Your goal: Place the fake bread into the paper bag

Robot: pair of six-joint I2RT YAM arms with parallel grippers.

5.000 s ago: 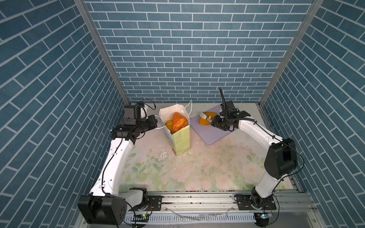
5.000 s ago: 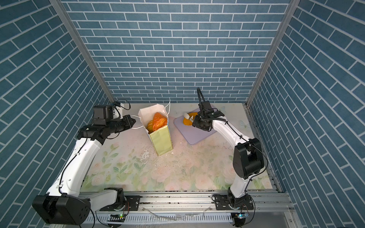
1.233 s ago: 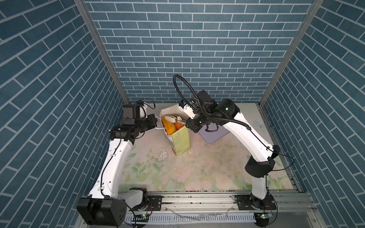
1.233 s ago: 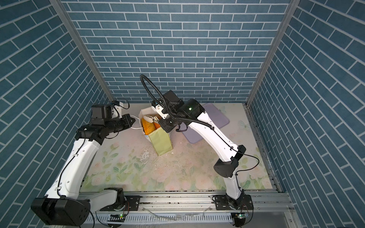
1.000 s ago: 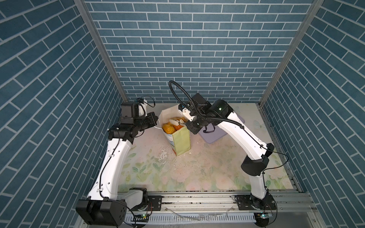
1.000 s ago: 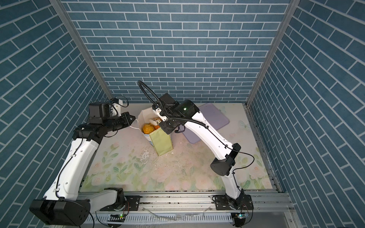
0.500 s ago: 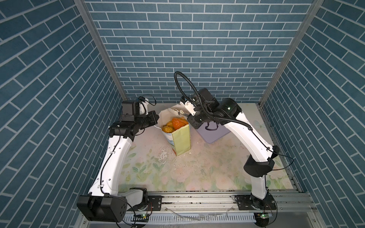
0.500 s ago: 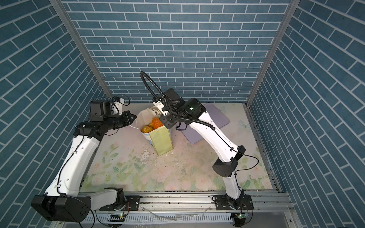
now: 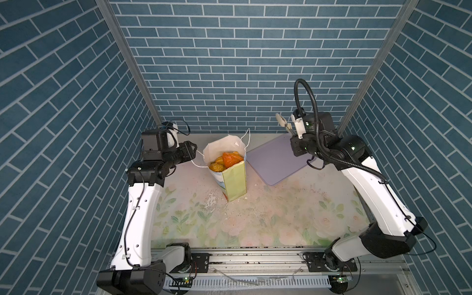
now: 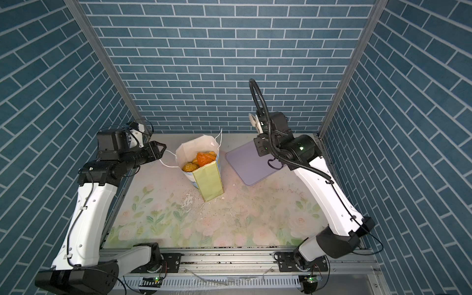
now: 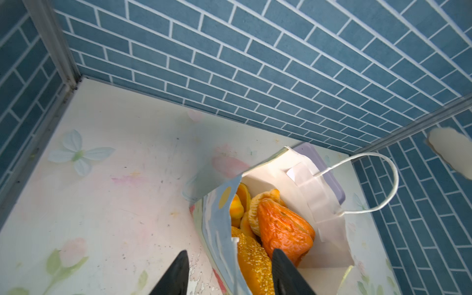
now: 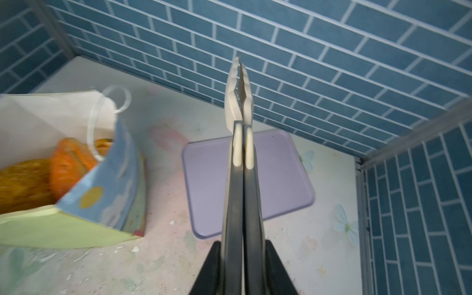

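On the left, the left arm (image 9: 143, 204) stands up from the front rail, bends at the top and reaches flat toward the middle. The left tool (image 9: 192, 150) is wide. In the left wrist view its two black fingers (image 11: 176, 273) sit on each side of the paper bag's (image 11: 217, 229) near wall and do not pinch it. A white cord handle (image 9: 198, 164) loops out just beside this tool.

The paper bag stands upright near the middle of the bench (image 9: 255, 222), with a pale green side facing front and its mouth open. The fake bread (image 9: 224, 161) is inside. It is shiny, orange and gold, and piled up close to the rim, right next to the left tool.

Right of the bag, a flat lilac tray (image 9: 275, 161) lies on the bench.

On the right, the right arm (image 9: 370, 194) leans in from the front corner. The right tool (image 9: 296, 139) is high over the tray's far side, well apart from the bag. It is narrow and squeezes a pair of tongs (image 12: 238, 102). The tongs point up at the back wall, with their pale tips pressed together.
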